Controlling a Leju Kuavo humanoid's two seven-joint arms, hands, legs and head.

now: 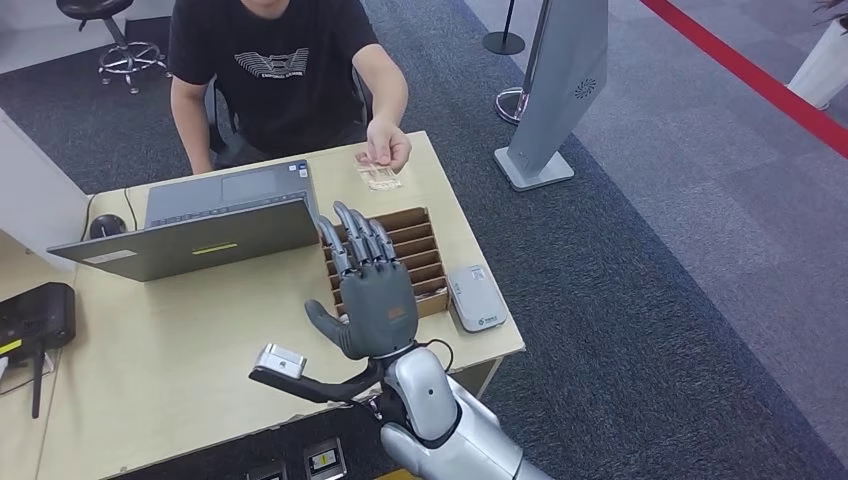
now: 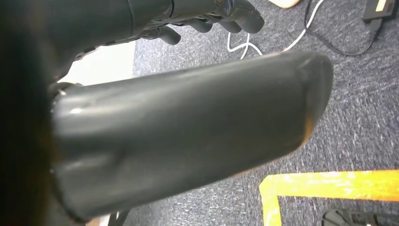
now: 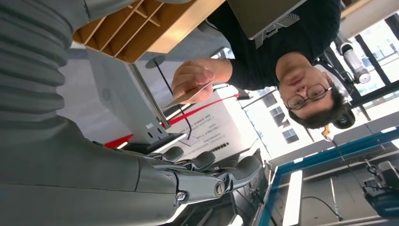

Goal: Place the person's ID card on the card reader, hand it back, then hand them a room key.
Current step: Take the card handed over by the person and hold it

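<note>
The ID card [image 1: 381, 176] is at the far edge of the tabletop [image 1: 180, 350], under the person's hand [image 1: 388, 147]; in the right wrist view that hand pinches it [image 3: 188, 95]. The robot's right hand [image 1: 365, 285] is raised over the cardboard divider tray [image 1: 420, 245], empty, fingers straight and close together. The white card reader [image 1: 477, 297] lies just beside the tray. An open laptop [image 1: 215, 220] sits opposite. The left hand [image 2: 207, 19] hangs over carpet, open and empty.
</note>
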